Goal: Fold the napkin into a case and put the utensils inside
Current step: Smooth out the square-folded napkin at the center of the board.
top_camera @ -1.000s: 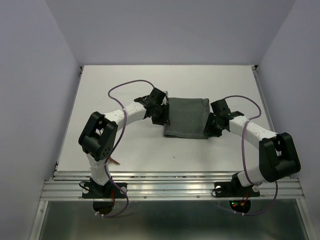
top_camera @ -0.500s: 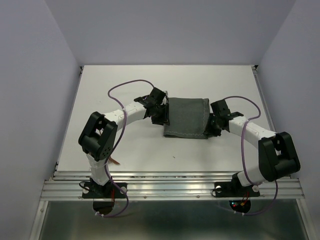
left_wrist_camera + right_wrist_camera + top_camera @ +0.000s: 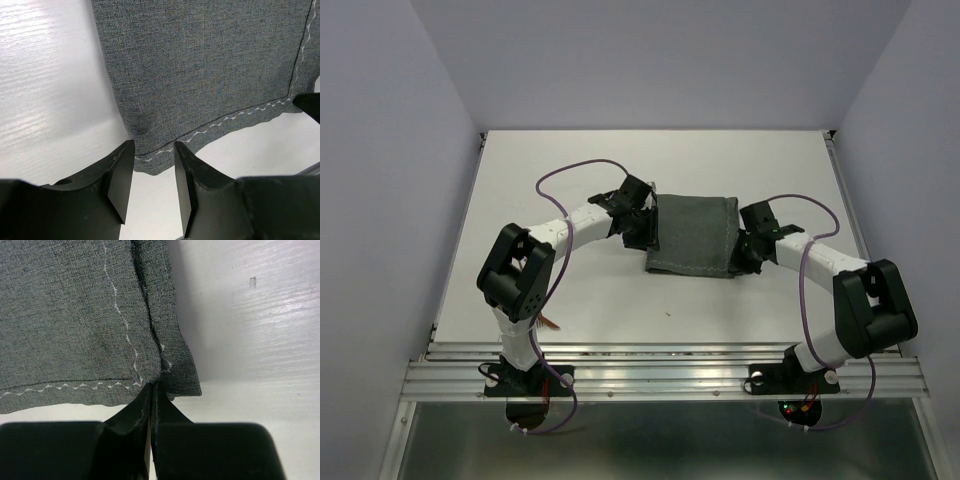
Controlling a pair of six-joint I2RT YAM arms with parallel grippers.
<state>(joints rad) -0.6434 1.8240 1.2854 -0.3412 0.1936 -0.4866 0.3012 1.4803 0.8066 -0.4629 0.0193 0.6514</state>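
The napkin (image 3: 692,235) lay folded on the desk (image 3: 570,295). The right claw (image 3: 151,392) was pinched closed on its stitched corner, and the left claw (image 3: 153,155) stood half-parted astride the opposite hem.

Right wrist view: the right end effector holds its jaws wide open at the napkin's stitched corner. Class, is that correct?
Not quite. The right wrist view shows the right end effector shut, not wide open: its jaws are pressed together, pinching the stitched corner of the napkin.
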